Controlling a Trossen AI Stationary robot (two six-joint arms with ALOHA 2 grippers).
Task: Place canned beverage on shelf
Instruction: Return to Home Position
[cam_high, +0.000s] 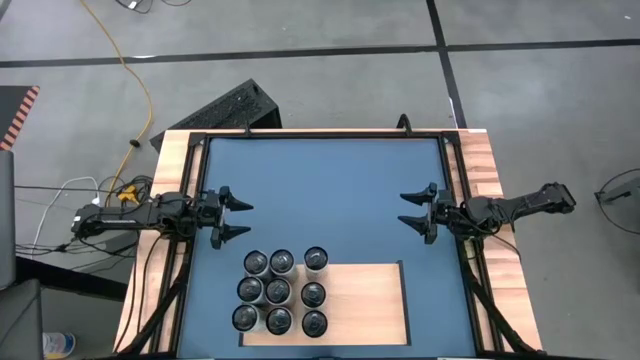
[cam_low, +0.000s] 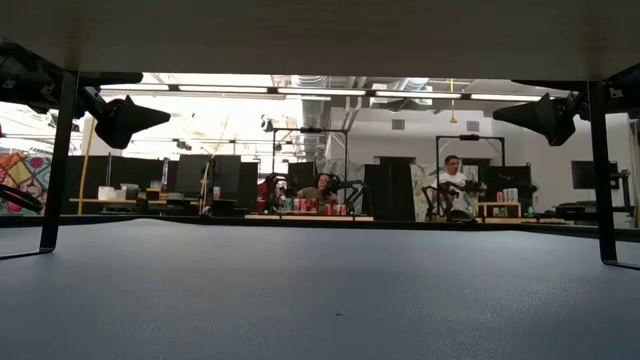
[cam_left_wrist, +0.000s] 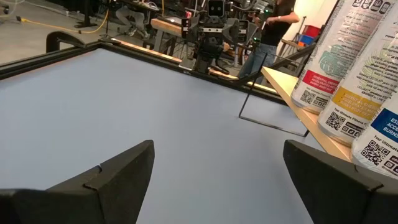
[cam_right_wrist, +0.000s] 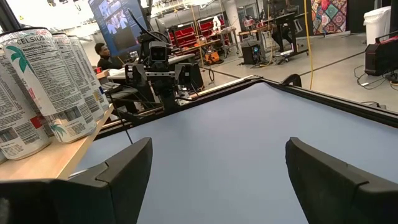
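Can (cam_right_wrist: 38, 74) reads "CELSIUS"; other txt too small.

cans (cam_high: 278, 291) on shelf (cam_high: 365, 305), at its left end

Blue tabletop (cam_high: 330, 190); flat rectangular shelf (cam_high: 365, 300) of pale light-brown wood grain; tall white drink cans (cam_left_wrist: 336, 62) with green leaf prints, black QR squares, red, yellow, blue bands; black left pincer (cam_high: 248, 219), black right pincer (cam_high: 402, 208).

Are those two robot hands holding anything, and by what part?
Nothing. The left hand and right hand are open and empty; the cans stand on the shelf.
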